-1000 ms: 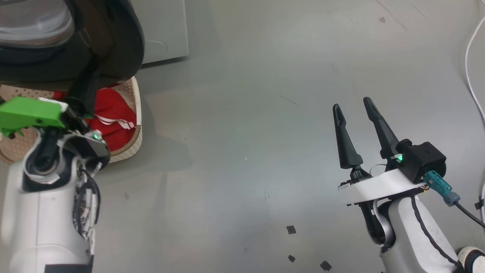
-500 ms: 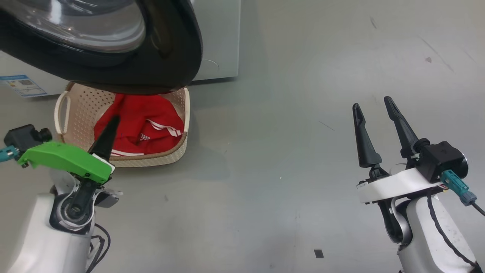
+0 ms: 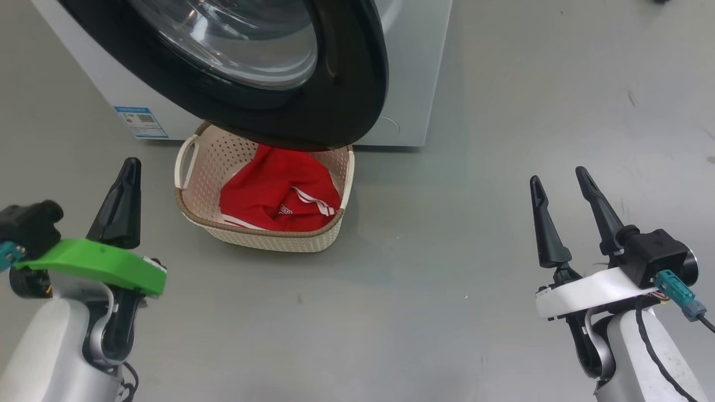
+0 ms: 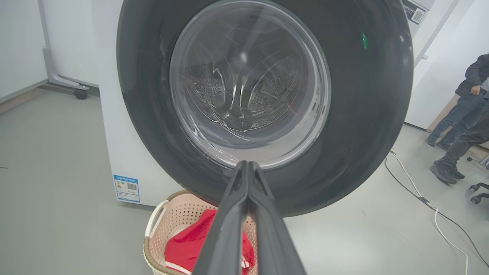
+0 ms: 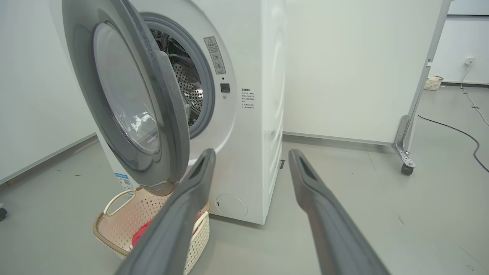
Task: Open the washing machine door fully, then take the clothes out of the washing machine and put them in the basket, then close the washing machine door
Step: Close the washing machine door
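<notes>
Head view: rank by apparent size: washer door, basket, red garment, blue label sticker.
1. Round black-rimmed glass washing machine door, largest, though cropped and nearest the camera.
2. Cream perforated plastic basket.
3. Red fabric garment with white stripes, inside that basket.
4. Small blue label sticker on the white washing machine.

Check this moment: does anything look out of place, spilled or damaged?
Nothing looks spilled or damaged. The washing machine door stands partly open, overhanging the back of the basket, and the red clothes lie fully inside the basket's rim.
</notes>
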